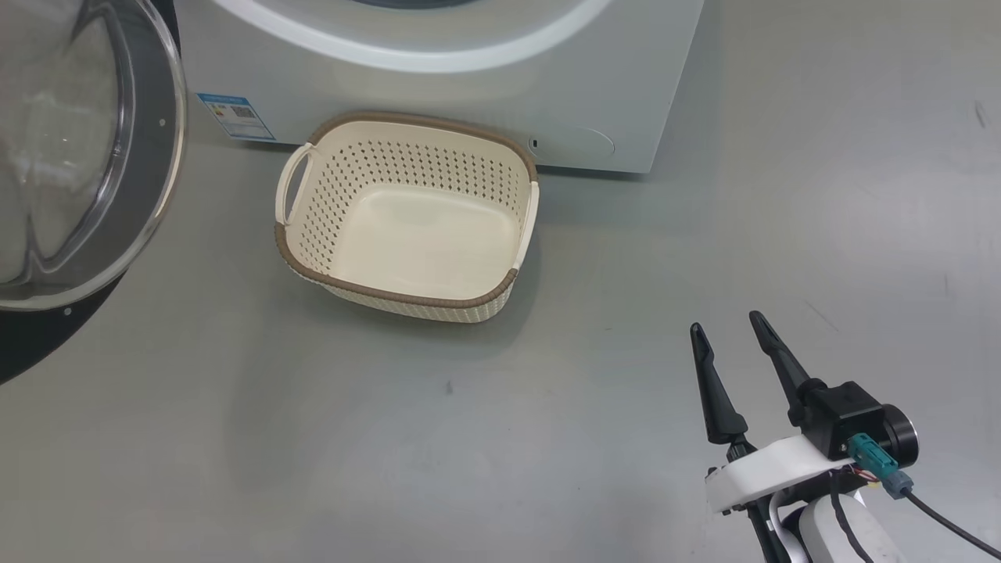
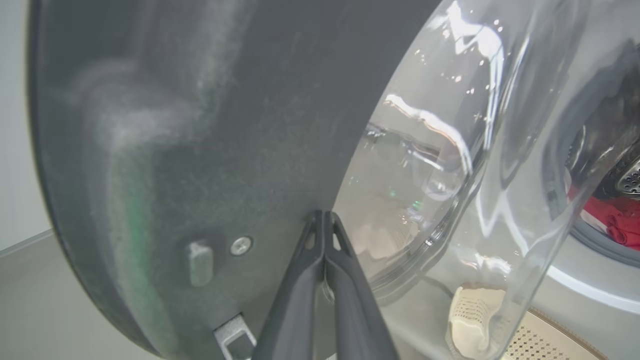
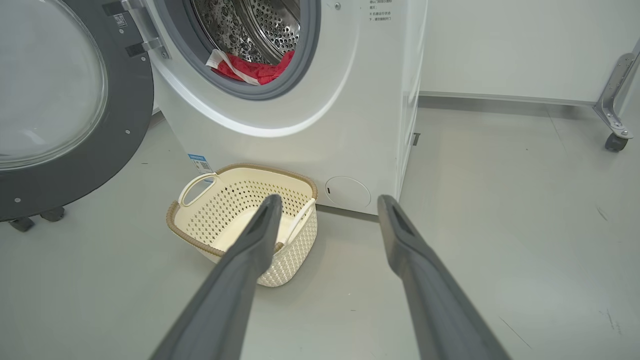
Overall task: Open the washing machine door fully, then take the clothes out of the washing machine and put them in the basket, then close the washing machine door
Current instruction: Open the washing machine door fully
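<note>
Against the dark rim of the washing machine door (image 2: 200,150), the shut, empty left fingers (image 2: 302,285) are pressing, best kept off the glass (image 2: 425,175); right fingers (image 1: 713,387) are hanging open, clothes (image 3: 255,70) lying in the drum (image 3: 270,20).

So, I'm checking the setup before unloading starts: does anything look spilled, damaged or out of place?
Nothing stands out. The basket sits upright and empty on the floor in front of the washing machine, the washing machine door is swung open, and the clothes lie at the mouth of the drum.
</note>
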